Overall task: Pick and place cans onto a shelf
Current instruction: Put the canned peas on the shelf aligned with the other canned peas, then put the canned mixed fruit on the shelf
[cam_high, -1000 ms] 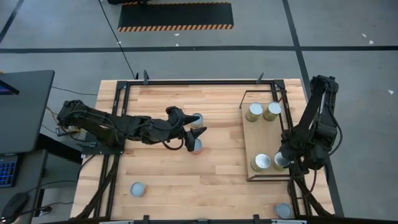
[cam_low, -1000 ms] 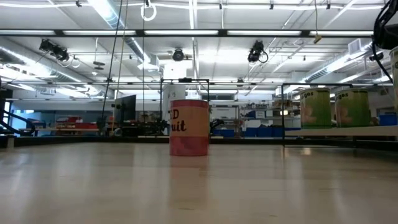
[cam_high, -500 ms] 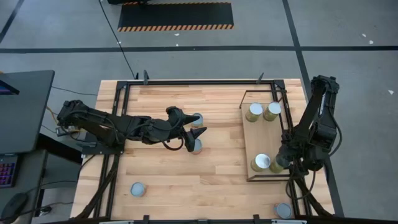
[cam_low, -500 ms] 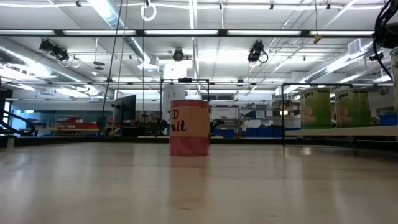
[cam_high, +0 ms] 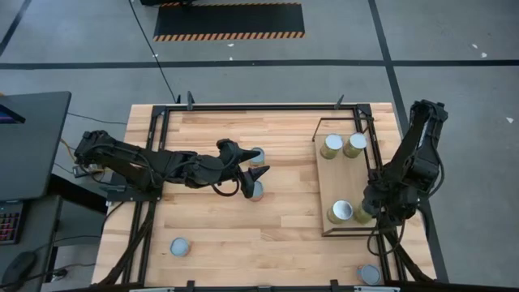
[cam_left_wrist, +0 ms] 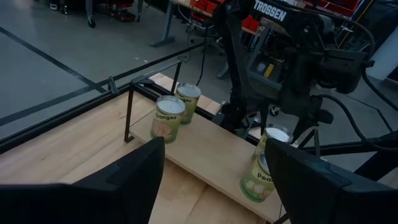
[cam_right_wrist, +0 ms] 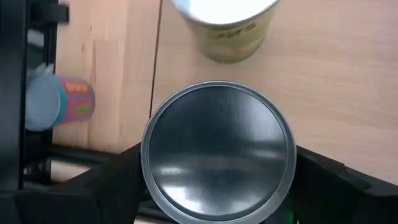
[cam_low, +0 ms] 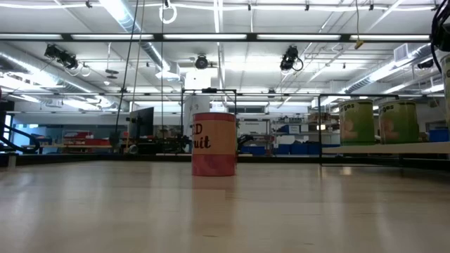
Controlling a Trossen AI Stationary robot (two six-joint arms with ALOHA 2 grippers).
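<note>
Two cans (cam_high: 341, 211) are sitting at the shelf's (cam_high: 345, 180) near end, the right gripper (cam_high: 369, 212) open around the outer can (cam_right_wrist: 217, 151). Farther along it, two more (cam_high: 343, 145) are waiting. Well off the shelf, the left gripper (cam_high: 253, 172) is hanging released between two cans (cam_high: 256, 190).

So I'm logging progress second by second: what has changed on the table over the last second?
The right tool has edged the can it held slightly inward over the shelf, closer beside the white-topped can at the near end. The left tool stayed spread between two cans mid-table. The two cans at the shelf's far end and the loose ones did not move.
</note>
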